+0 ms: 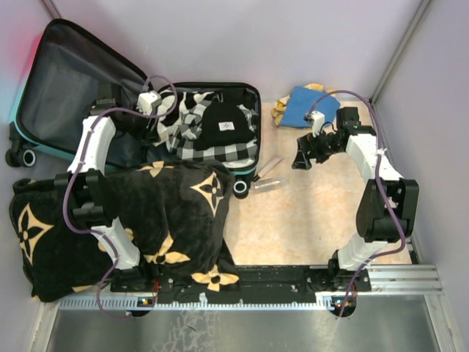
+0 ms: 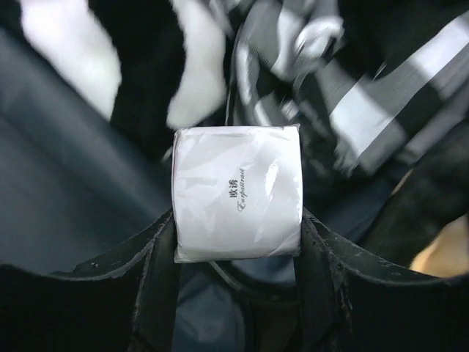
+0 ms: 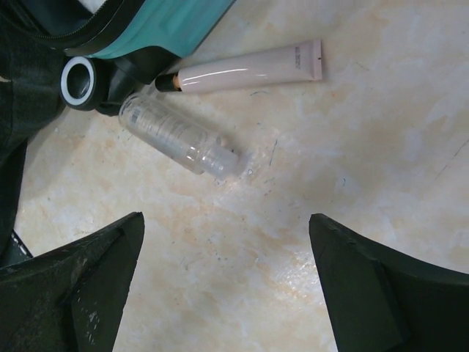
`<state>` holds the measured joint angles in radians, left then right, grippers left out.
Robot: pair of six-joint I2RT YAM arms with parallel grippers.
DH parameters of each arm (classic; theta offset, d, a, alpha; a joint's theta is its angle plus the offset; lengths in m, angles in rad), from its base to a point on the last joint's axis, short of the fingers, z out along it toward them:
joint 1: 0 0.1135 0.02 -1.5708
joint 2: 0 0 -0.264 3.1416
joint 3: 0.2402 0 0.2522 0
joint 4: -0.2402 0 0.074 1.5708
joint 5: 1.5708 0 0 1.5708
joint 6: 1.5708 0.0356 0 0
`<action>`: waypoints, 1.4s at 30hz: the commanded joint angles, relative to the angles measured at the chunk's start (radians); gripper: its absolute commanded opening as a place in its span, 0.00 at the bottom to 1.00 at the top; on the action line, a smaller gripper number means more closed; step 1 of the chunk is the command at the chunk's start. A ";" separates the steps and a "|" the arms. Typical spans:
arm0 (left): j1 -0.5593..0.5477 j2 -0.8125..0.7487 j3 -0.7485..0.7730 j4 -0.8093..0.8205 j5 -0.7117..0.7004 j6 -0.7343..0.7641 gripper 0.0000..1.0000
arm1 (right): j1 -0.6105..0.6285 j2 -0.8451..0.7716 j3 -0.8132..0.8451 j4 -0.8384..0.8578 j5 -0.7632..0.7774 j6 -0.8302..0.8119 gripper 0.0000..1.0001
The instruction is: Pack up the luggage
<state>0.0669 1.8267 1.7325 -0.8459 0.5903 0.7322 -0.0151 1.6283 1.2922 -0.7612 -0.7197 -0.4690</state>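
The luggage lies open at the back left, its grey-lined lid raised against the wall. Its other half holds black-and-white checked clothes and a black beanie. My left gripper hangs over the hinge side of the case, shut on a white wrapped packet that sits between its fingers. Over bare table to the right of the case, my right gripper stands wide open and holds nothing. A clear bottle and a pale tube lie just beyond it, beside the teal shell.
A big black blanket with tan flowers covers the near left of the table. A blue cloth and something yellow lie at the back right. A luggage wheel sits close to the bottle.
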 commanded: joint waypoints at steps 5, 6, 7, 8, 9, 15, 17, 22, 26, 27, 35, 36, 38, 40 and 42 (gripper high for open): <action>0.008 -0.020 -0.063 -0.089 -0.155 0.124 0.41 | 0.029 0.078 0.096 0.040 -0.012 0.013 0.95; 0.007 -0.010 -0.059 -0.085 -0.155 0.120 0.43 | 0.034 0.085 0.100 0.040 -0.012 0.013 0.95; 0.007 0.000 -0.055 -0.075 -0.161 0.108 0.47 | 0.036 0.090 0.105 0.041 -0.012 0.013 0.95; 0.005 0.010 -0.052 -0.057 -0.176 0.087 0.53 | 0.039 0.096 0.108 0.041 -0.012 0.013 0.95; 0.001 0.021 -0.042 -0.046 -0.193 0.069 0.60 | 0.039 0.102 0.112 0.038 -0.012 0.013 0.95; -0.031 0.029 0.018 -0.038 -0.186 0.046 0.85 | 0.039 0.107 0.122 0.028 -0.009 0.009 0.95; -0.046 0.020 0.029 -0.045 -0.171 0.053 0.88 | 0.040 0.100 0.116 0.029 -0.005 0.007 0.95; -0.110 -0.022 0.060 -0.051 -0.037 0.085 0.87 | 0.040 0.078 0.083 0.035 -0.003 0.010 0.95; -0.262 -0.035 0.067 -0.049 0.017 0.126 0.84 | 0.039 0.066 0.066 0.042 -0.002 0.018 0.95; -0.301 -0.035 0.069 -0.041 0.035 0.127 0.83 | 0.040 0.065 0.063 0.043 0.000 0.020 0.95; -0.599 0.038 0.029 0.158 0.076 0.030 0.79 | 0.040 0.042 0.011 0.077 0.080 0.038 0.95; -0.634 0.050 0.023 0.186 0.056 0.018 0.78 | 0.039 0.040 0.002 0.084 0.098 0.040 0.95; -0.696 0.080 0.004 0.244 0.016 0.003 0.79 | 0.029 0.038 -0.022 0.109 0.131 0.067 0.95; -0.750 0.126 0.008 0.286 -0.033 -0.013 0.80 | 0.004 0.040 -0.042 0.128 0.132 0.105 0.95; -0.794 0.188 0.045 0.289 -0.059 -0.025 0.79 | -0.024 0.039 -0.054 0.137 0.130 0.123 0.95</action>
<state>-0.6598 1.9110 1.7584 -0.6353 0.5980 0.7502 0.0048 1.7233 1.2560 -0.6861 -0.6186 -0.4049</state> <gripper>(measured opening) 0.792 0.950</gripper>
